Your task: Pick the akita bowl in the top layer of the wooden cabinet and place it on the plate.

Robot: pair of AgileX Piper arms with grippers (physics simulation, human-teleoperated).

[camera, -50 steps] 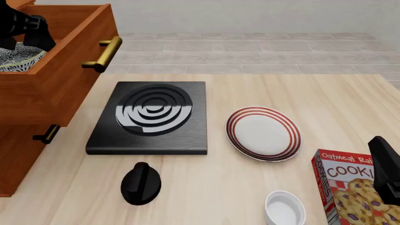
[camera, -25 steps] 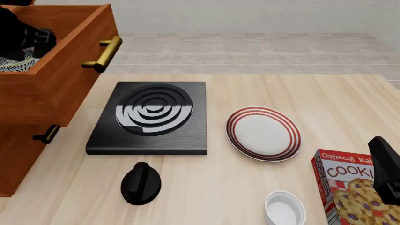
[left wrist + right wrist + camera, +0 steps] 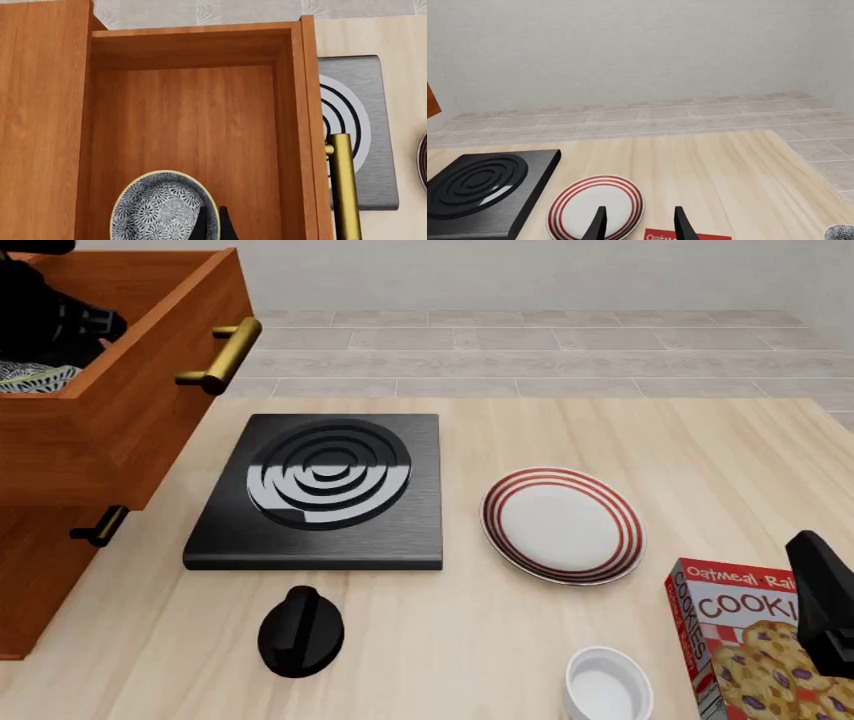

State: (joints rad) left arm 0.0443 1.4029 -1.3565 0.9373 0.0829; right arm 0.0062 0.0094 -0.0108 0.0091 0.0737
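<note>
We find the akita bowl lying in the top layer of the wooden cabinet, which stands pulled out; in the front view only a speckled sliver of the bowl shows at about 9 o'clock, behind the drawer wall. Our left end effector is down inside the drawer at the bowl's rim on the brass handle side. Its two dark fingertips sit nearly together over that rim, and we cannot tell whether they have pinched it or merely closed beside it.

We judge the step in hand to be securing the bowl. To do it well, we would want one finger inside the rim and one outside, squeezed firmly, then a straight lift until the bowl clears the drawer wall before swinging toward the plate, which waits on the counter at roughly 4 o'clock from the drawer, just past the black stove. A thin rim hold may let the bowl tilt, so slow travel seems wise.

Our right end effector idles with its fingers spread above the cookie box.
</note>
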